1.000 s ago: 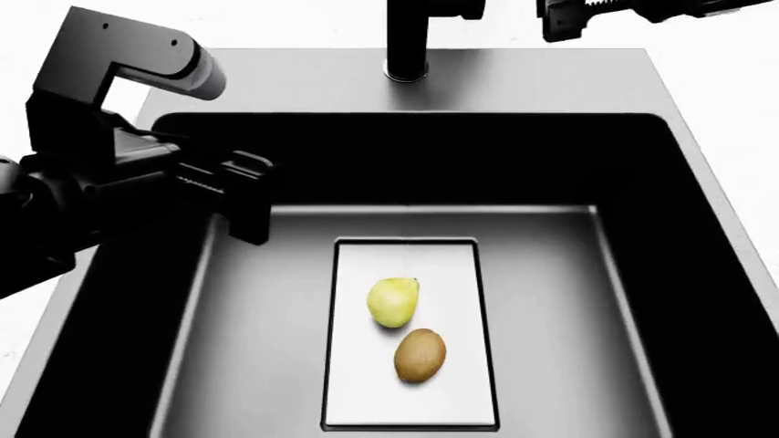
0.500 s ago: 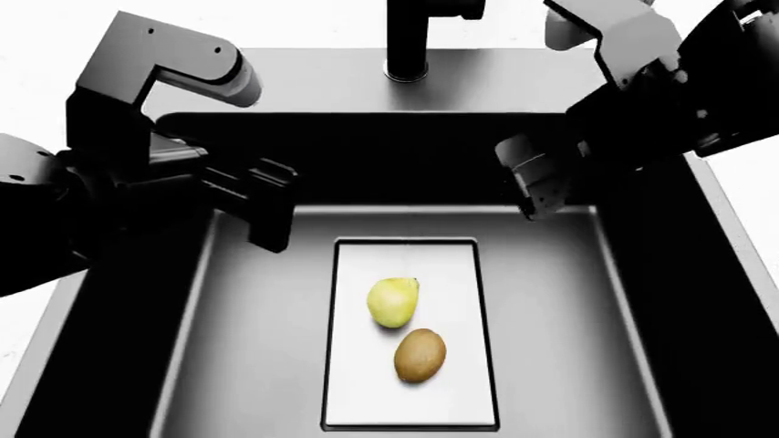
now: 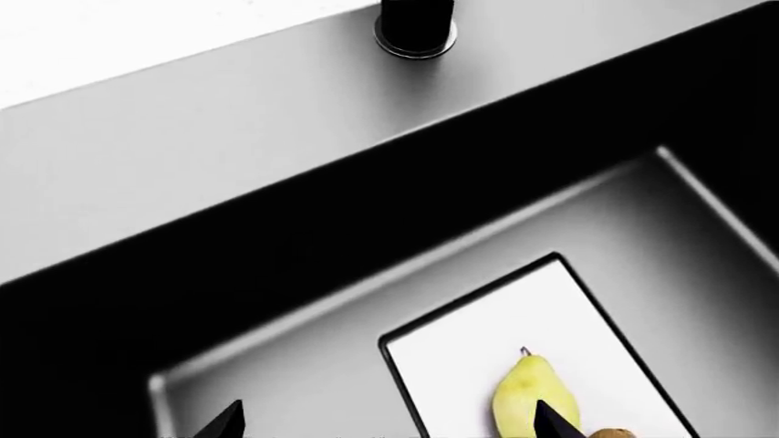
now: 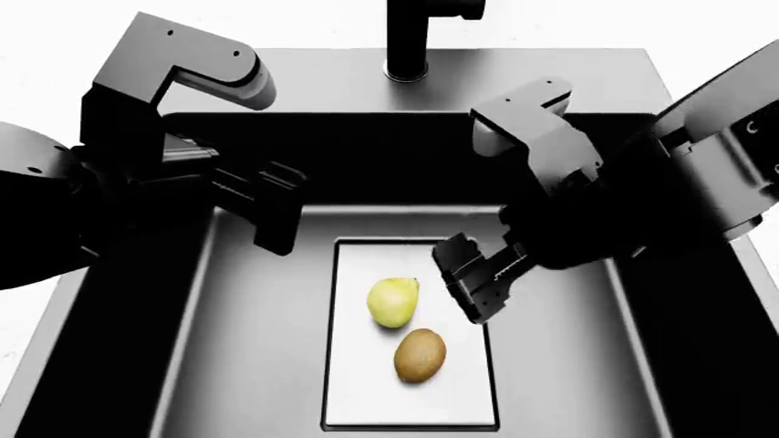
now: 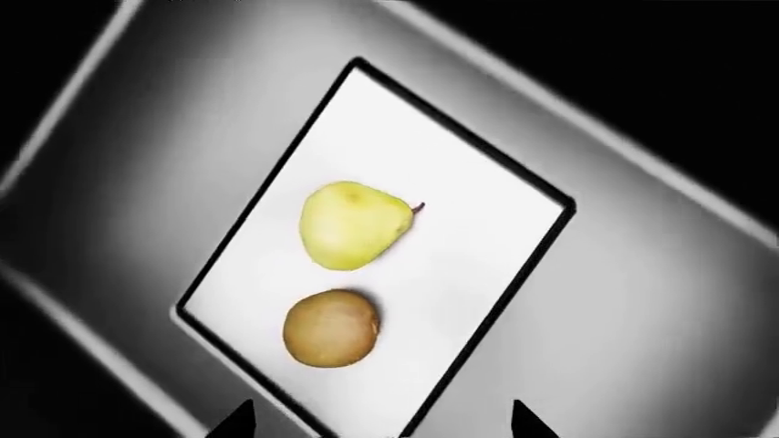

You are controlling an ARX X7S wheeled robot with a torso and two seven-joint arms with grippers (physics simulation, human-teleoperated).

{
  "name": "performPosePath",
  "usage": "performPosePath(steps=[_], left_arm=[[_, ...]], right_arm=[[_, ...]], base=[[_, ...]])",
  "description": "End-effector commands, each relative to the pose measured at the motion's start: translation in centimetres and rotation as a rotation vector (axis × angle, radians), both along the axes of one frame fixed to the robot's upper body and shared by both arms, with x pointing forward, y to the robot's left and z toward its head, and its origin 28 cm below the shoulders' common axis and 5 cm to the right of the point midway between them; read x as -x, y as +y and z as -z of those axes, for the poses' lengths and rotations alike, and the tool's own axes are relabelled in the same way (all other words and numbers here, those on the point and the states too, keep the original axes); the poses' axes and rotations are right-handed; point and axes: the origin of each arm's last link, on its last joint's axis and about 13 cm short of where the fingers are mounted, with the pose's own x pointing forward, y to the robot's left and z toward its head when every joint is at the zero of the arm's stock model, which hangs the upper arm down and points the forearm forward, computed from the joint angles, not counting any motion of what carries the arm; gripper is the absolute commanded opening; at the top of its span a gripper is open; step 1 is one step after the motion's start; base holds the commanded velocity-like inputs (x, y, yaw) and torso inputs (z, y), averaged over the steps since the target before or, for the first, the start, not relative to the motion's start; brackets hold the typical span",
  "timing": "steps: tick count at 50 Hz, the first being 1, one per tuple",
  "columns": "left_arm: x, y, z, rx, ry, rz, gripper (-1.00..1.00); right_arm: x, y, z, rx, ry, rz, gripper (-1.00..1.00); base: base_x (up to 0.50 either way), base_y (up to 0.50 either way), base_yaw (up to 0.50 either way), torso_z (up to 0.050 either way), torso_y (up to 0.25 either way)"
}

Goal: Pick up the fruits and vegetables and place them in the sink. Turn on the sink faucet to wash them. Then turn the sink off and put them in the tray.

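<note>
From the head camera, the sink point(image 4: 681, 146) fills the view, and both pieces of produce lie on the pale drain plate point(image 4: 353, 401) at its bottom: the pear point(image 4: 392, 302) toward the faucet side, the brown oval fruit point(image 4: 420, 355) just beside it toward the near edge, close enough that I cannot tell whether they touch. The right gripper point(image 4: 477, 278) hangs just off the plate's right edge with nothing in it, its jaws seemingly parted, while the left gripper point(image 4: 270, 203) sits over the sink's left wall, also empty. Only the foot of the faucet point(image 4: 407, 41) shows on the back rim, and the tray is in no view. The main risk, as I judge it, is that the two fruits lie so close that a finger coming down on the pear nudges the oval one, or the rounded pear rolls away on the smooth plate. The left wrist camera adds the faucet base and the pear's stem end, framed by two well-spread fingertips point(image 3: 554, 424), confirming those jaws are wide open and empty. The right wrist camera looks straight down on both fruits, showing what the head view cannot: spread finger tips at the frame's edge, standing clear of the fruit and gripping nothing.
</note>
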Motion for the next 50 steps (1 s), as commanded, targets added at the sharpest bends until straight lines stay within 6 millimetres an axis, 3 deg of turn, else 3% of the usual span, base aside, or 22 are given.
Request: performPosePath(steps=[1, 29, 50], left_arm=[[-0.1, 0.1, 0.1, -0.001, 0.006, -0.002, 1.00], [-0.4, 0.3, 0.5, 0.001, 0.015, -0.003, 1.00], [-0.6, 0.2, 1.0, -0.003, 0.027, 0.006, 1.00]], right_arm=[[1.4, 1.4, 2.1, -0.053, 0.044, 0.047, 1.00], [4.3, 4.7, 4.7, -0.060, -0.039, 0.159, 1.00], [4.6, 6.4, 6.4, -0.053, -0.081, 0.175, 1.00]], base=[[0.00, 0.00, 0.00, 0.000, 0.000], [0.00, 0.00, 0.00, 0.000, 0.000], [0.00, 0.00, 0.00, 0.000, 0.000]])
